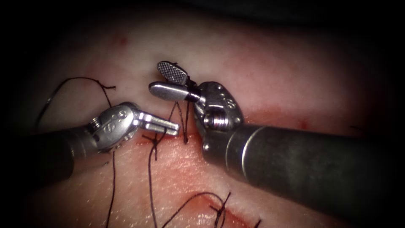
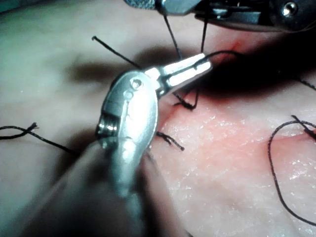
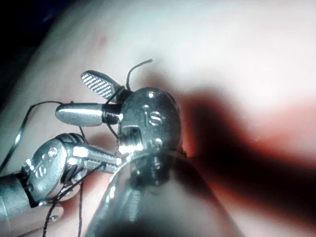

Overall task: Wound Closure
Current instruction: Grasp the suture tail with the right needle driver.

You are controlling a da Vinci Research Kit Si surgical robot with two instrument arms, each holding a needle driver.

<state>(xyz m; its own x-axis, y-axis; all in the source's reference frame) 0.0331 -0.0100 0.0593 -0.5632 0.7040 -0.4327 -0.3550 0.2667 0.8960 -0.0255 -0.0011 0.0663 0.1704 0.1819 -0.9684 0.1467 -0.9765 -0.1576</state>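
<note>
My left tool [image 1: 176, 126] lies over the cut in the tissue [image 1: 261, 71], its jaws shut on a dark thread [image 1: 171, 112] just above a knotted stitch [image 1: 155, 141]. In the left wrist view the same jaws [image 2: 207, 61] pinch the thread [image 2: 222, 52] at their tip. My right tool [image 1: 155, 77] comes in from the right with its jaws wide open, and two strands [image 1: 185, 122] run up from the cut into their hinge. The right wrist view shows those open jaws [image 3: 70, 95] above the left tool [image 3: 116, 160]. A thin grey arc [image 1: 46, 103], perhaps the needle, lies far left, held by neither tool.
Red fluid [image 1: 274, 116] stains the tissue along the cut beside the right shaft [image 1: 303, 160]. A second stitch with short cut ends [image 1: 219, 211] sits nearer the front. Loose thread hangs down [image 1: 112, 190] below the left tool, and a loop [image 2: 271, 163] lies on the tissue.
</note>
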